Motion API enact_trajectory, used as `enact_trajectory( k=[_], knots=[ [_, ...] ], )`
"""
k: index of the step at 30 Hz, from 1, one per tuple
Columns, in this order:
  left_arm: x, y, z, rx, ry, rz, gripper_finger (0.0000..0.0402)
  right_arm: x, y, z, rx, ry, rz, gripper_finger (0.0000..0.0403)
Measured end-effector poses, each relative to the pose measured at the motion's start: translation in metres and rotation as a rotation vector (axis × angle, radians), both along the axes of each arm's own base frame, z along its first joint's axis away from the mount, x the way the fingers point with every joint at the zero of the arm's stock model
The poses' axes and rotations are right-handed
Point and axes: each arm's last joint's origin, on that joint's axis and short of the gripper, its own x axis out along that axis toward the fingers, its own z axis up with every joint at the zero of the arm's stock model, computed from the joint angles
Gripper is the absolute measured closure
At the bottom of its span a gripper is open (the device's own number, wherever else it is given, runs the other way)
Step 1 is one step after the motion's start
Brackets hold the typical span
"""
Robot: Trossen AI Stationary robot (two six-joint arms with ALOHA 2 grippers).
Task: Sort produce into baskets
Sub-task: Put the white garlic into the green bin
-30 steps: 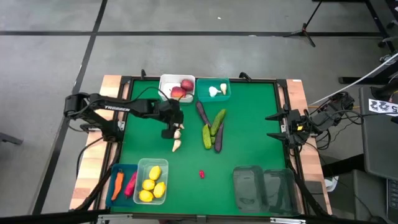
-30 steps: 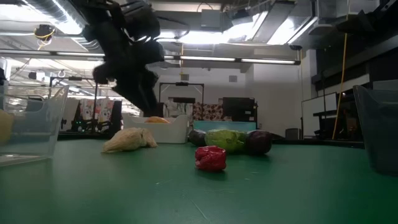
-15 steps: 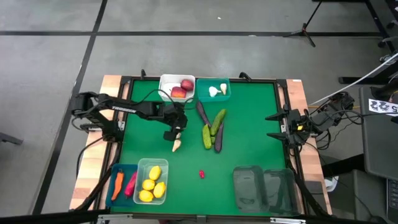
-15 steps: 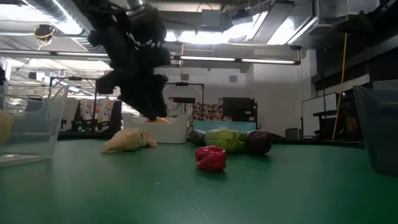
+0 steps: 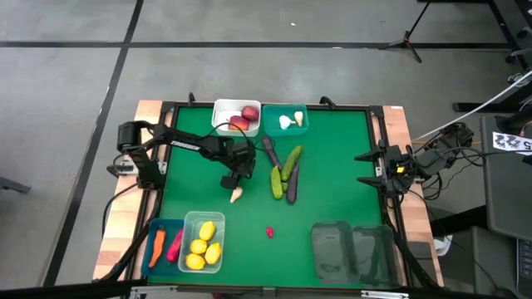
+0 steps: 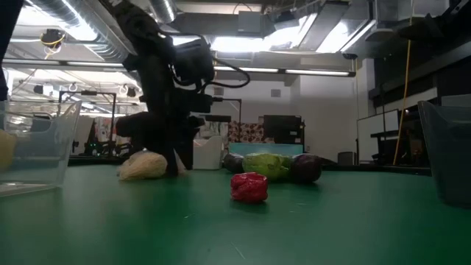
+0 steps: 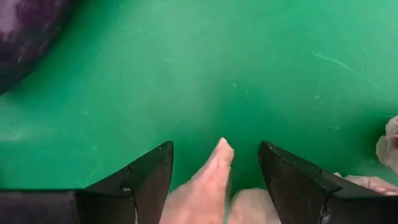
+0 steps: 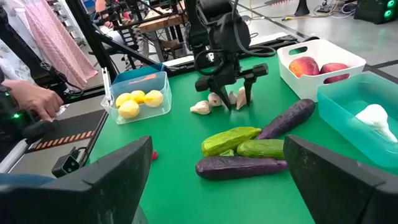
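Observation:
Several white garlic pieces lie on the green mat left of centre; one (image 5: 237,195) lies free and another (image 7: 211,180) sits between my left gripper's fingers. My left gripper (image 5: 238,170) is open and low over the mat, pointing down, one finger on each side of that garlic; it also shows in the right wrist view (image 8: 227,87). Two cucumbers (image 5: 277,181) and two eggplants (image 5: 292,188) lie at the centre. A small red piece (image 5: 269,232) lies nearer the front. My right gripper (image 5: 370,169) waits open at the right edge. My left gripper comes from above, pointing down, with a garlic piece (image 7: 214,168) lying on the mat between its open fingers (image 7: 149,177). I cannot tell whether the fingers touch it.
At the far edge stand a white bin (image 5: 224,106) with red apples and a teal bin (image 5: 303,124) with garlic. At the front left stand a blue bin (image 5: 152,226) with a carrot and a chilli, and a clear bin (image 5: 189,220) with lemons. Two smoky bins (image 5: 332,249) stand front right.
My left gripper has gone a little toward the table's right edge and down to the mat, coming to stand over the garlic with its fingers on either side of one piece. The garlic pieces have stayed on the mat.

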Motion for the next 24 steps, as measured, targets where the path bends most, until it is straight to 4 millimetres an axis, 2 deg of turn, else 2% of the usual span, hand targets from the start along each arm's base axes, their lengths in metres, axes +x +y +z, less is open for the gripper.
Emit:
enact_trajectory(
  k=[8, 11, 24],
  knots=[
    [-0.0009, 0.0006, -0.0006, 0.003, 0.013, 0.006, 0.0166, 0.0000, 0.0000, 0.0000, -0.001, 0.000, 0.000, 0.0042],
    [-0.0011, 0.0004, -0.0008, 0.008, 0.015, -0.010, 0.0180, 0.0000, 0.0000, 0.0000, -0.001, 0.000, 0.000, 0.0042],
    [-0.0023, 0.0009, -0.0025, 0.017, 0.026, 0.019, 0.0336, 0.0000, 0.0000, 0.0000, 0.003, 0.000, -0.001, 0.0042]
  ],
)
